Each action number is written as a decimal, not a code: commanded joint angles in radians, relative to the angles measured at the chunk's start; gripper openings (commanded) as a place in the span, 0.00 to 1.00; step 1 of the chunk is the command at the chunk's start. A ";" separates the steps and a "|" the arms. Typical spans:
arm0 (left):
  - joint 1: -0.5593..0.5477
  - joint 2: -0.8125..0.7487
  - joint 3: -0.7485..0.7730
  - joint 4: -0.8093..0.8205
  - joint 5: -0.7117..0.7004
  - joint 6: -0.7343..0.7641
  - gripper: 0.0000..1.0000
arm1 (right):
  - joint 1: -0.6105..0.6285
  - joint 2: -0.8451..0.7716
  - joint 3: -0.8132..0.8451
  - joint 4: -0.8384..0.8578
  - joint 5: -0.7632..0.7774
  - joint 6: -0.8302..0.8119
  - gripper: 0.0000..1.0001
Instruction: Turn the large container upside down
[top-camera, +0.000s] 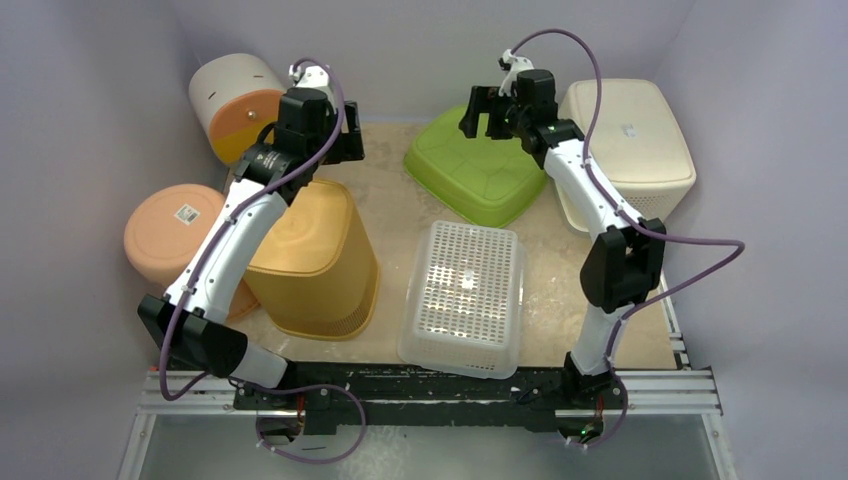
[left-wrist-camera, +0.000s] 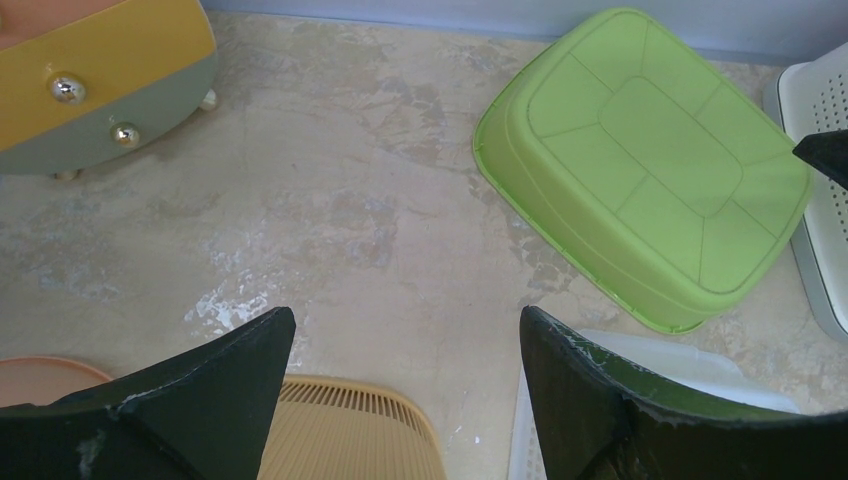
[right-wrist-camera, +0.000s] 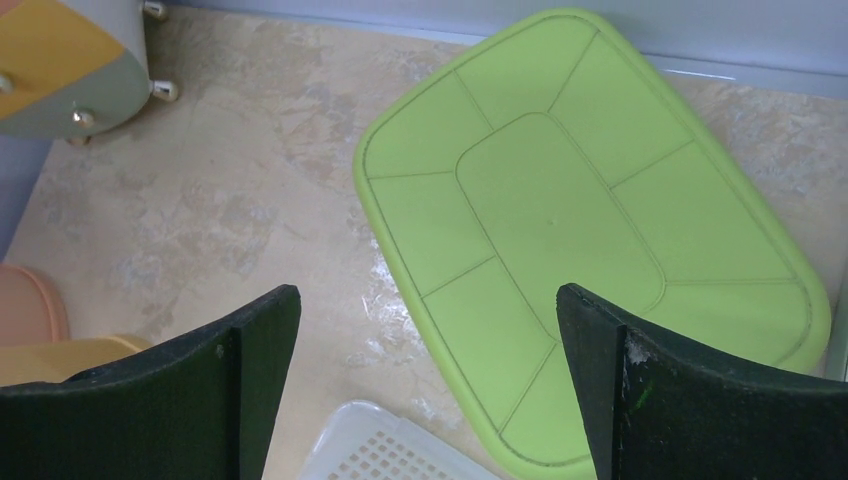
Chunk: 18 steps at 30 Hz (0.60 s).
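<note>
Top external view: took the cream container (top-camera: 650, 150) for the large one, as the biggest tub on the tabletop (top-camera: 400, 215). Found it just beside the green basin (top-camera: 470, 175), on that basin's right, close to the back corner. Showed a flat face upward, with perforated walls flaring down toward the tabletop, so probably rested mouth-down already; could not confirm the rim from any view. Judged it thin moulded plastic: light for its bulk, fairly stiff across the base, springier in the walls, smooth and a little slippery, not fragile. Looked far too wide for one claw to span. Would suit a pinch on the lower rim or at the perforated band, ideally one claw to each side, since a single-sided hold would likely let it swing and twist. Saw the right claw (right-wrist-camera: 428, 290) hovering over the green basin, jaws spread wide, gripping nothing. Saw the left claw (left-wrist-camera: 405, 315) hovering over bare tabletop to the left of the green basin, likewise wide apart and empty. Noticed a small pale sticker (top-camera: 630, 128) on the cream container's upper face, too small to read. Noticed a barcode label (top-camera: 186, 213) on the peach bucket (top-camera: 160, 250), well to the left of the green basin, also illegible. Made out no brand name anywhere.
</note>
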 joint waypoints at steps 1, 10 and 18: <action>-0.005 -0.015 0.042 0.022 0.003 0.008 0.80 | 0.002 -0.067 -0.036 0.068 0.111 0.087 1.00; -0.005 0.015 0.069 0.020 0.005 0.011 0.80 | 0.003 -0.085 -0.078 0.090 0.130 0.102 1.00; -0.005 0.030 0.075 0.017 0.015 0.034 0.80 | 0.003 -0.102 -0.104 0.101 0.154 0.100 1.00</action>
